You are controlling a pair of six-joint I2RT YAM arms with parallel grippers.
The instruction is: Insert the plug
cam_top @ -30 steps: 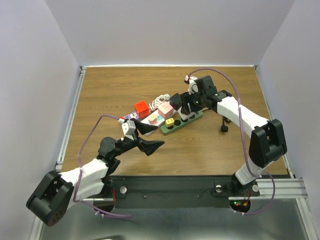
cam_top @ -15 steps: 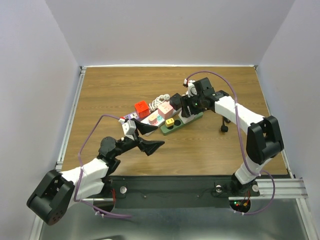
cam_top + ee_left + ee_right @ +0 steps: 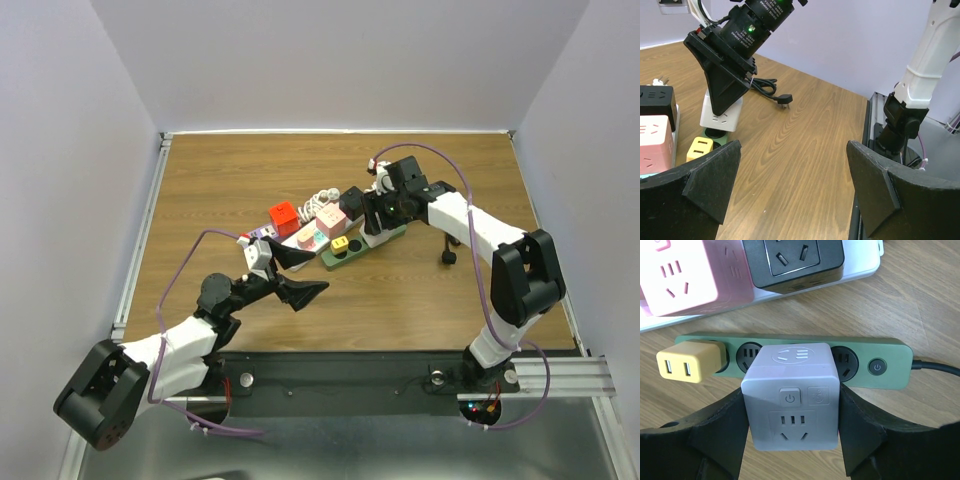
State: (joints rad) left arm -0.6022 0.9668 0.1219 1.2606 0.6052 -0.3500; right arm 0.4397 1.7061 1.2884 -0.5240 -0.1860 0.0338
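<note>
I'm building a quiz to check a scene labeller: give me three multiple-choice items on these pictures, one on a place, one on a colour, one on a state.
1. Where does the yellow adapter sit?
A. At one end of the green power strip
B. In a tray
C. On a shelf

2. What colour is the cube adapter between the fingers of the right gripper?
A. Red
B. White
C. Blue

3. How does the left gripper stand?
A. Shut on a cable
B. Shut on nothing
C. Open, holding nothing

Key:
1 A: the right wrist view shows it seated at the strip's end, opposite the power button.
2 B: the cube's faces are white to pale grey in both wrist views.
3 C: the left wrist view shows its fingers wide apart with only bare wood between them.
</note>
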